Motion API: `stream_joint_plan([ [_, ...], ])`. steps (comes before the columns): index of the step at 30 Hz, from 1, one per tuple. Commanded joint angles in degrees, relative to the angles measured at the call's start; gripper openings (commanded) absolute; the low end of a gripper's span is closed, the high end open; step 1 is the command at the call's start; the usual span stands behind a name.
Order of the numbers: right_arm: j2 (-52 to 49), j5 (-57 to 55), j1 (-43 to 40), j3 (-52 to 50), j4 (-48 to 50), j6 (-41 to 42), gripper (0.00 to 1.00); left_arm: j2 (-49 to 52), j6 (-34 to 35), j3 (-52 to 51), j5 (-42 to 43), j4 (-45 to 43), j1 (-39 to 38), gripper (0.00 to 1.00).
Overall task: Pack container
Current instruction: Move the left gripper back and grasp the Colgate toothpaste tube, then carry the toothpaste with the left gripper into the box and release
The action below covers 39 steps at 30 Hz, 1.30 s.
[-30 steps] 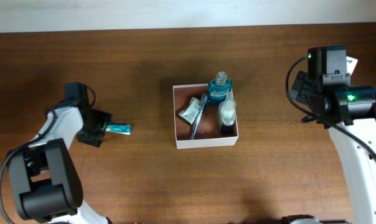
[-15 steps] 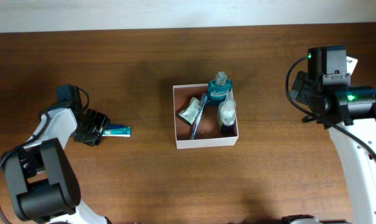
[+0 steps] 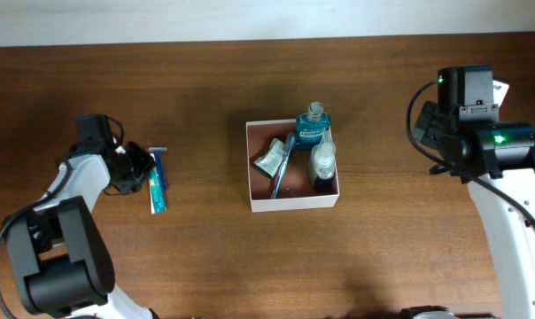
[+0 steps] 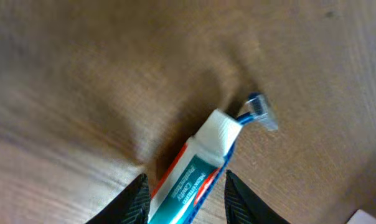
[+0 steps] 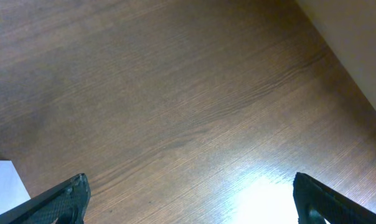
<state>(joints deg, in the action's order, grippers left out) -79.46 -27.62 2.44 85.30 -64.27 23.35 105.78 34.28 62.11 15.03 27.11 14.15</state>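
The container (image 3: 294, 204), a square white-walled box with a reddish-brown inside, sits mid-table. It holds a teal bottle (image 3: 312, 127), a clear bottle (image 3: 321, 162), a green-white packet (image 3: 268, 160) and a dark pen-like stick (image 3: 282, 167). A teal toothpaste tube (image 3: 158, 192) lies on the table at the left, over a blue razor (image 3: 158, 153). My left gripper (image 3: 138, 170) is beside them, jaws apart. In the left wrist view (image 4: 186, 182) the tube (image 4: 197, 171) shows between the jaws with the razor head (image 4: 261, 114) beyond. My right gripper (image 3: 452, 124) is wide open and empty (image 5: 188, 190).
The pale wall edge (image 3: 267, 19) runs along the far side of the brown wooden table (image 3: 205, 266). A white corner of the container (image 5: 4, 180) shows at the lower left of the right wrist view.
The toothpaste tube has swung from lying left-right to lying front-back, and the razor now shows at its far end. My left gripper moved slightly toward the far side of the table. The right arm is still.
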Motion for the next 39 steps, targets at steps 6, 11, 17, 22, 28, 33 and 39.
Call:
stream_joint_plan([
  [6,0.0,-0.9,-0.3,0.5,0.1,0.1,0.99,1.0,-8.7,-0.3,0.5,-0.3,-0.3,0.41],
  [11,0.0,-0.9,-0.3,0.5,0.2,0.1,0.99,1.0,-8.7,-0.3,0.2,1.3,-0.9,0.40],
  [17,0.0,-0.9,-0.3,0.5,0.1,0.1,0.99,1.0,-8.7,-0.3,-3.6,3.4,-3.3,0.39],
  [22,0.0,-0.9,-0.3,0.5,0.1,0.1,0.99,1.0,-8.7,-0.3,-7.4,4.7,-3.9,0.37],
  [28,0.0,-0.9,-0.3,0.5,0.2,0.1,0.99,1.0,-8.7,-0.3,-7.4,4.9,-3.9,0.32],
  [33,0.0,-0.9,-0.3,0.5,0.2,0.1,0.99,1.0,-8.7,-0.3,-7.4,4.8,-3.9,0.22],
  [39,0.0,-0.9,-0.3,0.5,0.2,0.1,0.99,1.0,-8.7,-0.3,-7.6,4.8,-3.9,0.18],
])
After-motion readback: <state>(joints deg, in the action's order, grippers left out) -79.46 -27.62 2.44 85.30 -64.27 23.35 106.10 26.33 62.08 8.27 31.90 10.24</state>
